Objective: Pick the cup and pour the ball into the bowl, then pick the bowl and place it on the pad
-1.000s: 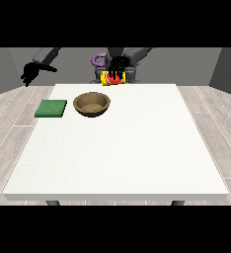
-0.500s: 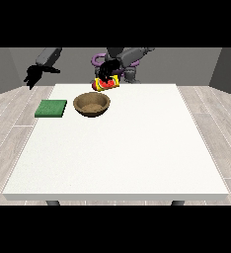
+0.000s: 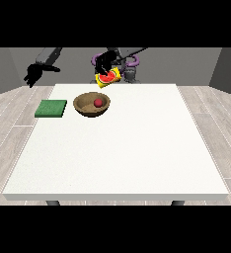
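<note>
The hand at the view's right (image 3: 104, 62) grasps the tilted cup (image 3: 108, 78) above the bowl (image 3: 92, 104); the ball (image 3: 97, 103) lies inside. The pad (image 3: 51, 108) sits just beside the bowl, nearer the raised hand at the view's left (image 3: 32, 75), its fingers relaxed.

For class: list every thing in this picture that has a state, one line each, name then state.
cup: yellow, tipped over above the table's far edge, held by the hand at the view's right.
ball: red, lying inside the bowl.
bowl: upright on the table, beside the pad.
pad: green, flat on the table, bare.
hand at the view's left: raised off the table, holding nothing.
</note>
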You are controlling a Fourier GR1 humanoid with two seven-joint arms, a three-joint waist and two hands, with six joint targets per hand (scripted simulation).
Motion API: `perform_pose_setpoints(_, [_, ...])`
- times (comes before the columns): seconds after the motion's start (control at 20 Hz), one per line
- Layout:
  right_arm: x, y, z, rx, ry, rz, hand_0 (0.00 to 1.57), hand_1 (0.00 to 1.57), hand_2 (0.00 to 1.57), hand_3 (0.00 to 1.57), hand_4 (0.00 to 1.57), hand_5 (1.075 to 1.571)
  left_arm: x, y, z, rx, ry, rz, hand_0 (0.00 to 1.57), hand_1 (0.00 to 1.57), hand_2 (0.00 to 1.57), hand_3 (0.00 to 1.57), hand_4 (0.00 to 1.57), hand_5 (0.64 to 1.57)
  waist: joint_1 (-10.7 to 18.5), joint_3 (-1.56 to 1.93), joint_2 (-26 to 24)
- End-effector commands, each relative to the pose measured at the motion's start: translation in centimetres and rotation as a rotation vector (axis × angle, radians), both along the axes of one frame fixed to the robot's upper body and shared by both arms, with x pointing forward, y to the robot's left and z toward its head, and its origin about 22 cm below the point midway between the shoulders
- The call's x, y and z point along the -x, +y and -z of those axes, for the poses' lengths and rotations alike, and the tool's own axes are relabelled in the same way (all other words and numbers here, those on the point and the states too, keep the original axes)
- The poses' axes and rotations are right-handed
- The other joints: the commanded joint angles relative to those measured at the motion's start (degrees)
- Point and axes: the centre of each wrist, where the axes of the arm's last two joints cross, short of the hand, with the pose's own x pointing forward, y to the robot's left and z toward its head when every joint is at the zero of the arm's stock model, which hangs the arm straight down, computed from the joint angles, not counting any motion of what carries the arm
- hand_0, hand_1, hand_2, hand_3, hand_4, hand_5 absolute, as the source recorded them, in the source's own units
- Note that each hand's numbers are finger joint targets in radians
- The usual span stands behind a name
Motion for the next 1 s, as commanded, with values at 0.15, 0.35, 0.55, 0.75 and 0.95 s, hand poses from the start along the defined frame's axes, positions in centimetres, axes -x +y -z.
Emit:
perform_pose_setpoints(0.15, [1.7, -2.9, -0.2, -0.009, -0.023, 0.011, 0.00, 0.00, 0.00, 0.14, 0.00, 1.520, -0.4, -1.3, -3.6, -0.065, -0.066, -0.002, 1.53, 1.53, 1.57, 1.57, 1.21, 1.457, 0.55, -0.01, 1.29])
perform_pose_setpoints(0.35, [1.0, 0.8, 2.3, -0.076, 0.063, -0.035, 0.00, 0.00, 0.00, 0.00, 0.43, 1.555, -0.2, -0.8, -2.9, -0.054, -0.044, 0.011, 1.52, 1.52, 1.57, 1.57, 1.20, 1.462, 0.72, -0.02, 0.70])
perform_pose_setpoints(0.55, [1.3, -1.5, 0.8, -0.068, 0.046, 0.067, 0.00, 0.00, 0.00, 0.00, 0.46, 1.556, -1.8, 3.2, -5.8, 0.398, 0.014, 0.005, 0.00, 0.00, 1.57, 1.57, 1.27, 1.452, 7.52, -0.19, 1.84])
perform_pose_setpoints(0.75, [1.4, -2.0, 0.5, -0.085, 0.058, 0.077, 0.00, 0.00, 0.00, 0.00, 0.46, 1.557, -3.2, 7.5, -6.8, 0.667, 0.032, -0.068, 0.40, 0.40, 1.57, 1.57, 1.00, 1.570, 10.43, -0.21, 2.48])
perform_pose_setpoints(0.95, [0.0, -1.0, -0.7, -0.082, 0.000, 0.096, 0.00, 0.00, 0.00, 0.00, 0.41, 1.556, -4.0, 11.2, -5.8, 0.909, 0.170, -0.072, 0.86, 0.86, 1.57, 1.56, 0.92, 1.555, 11.25, -0.29, 7.20])
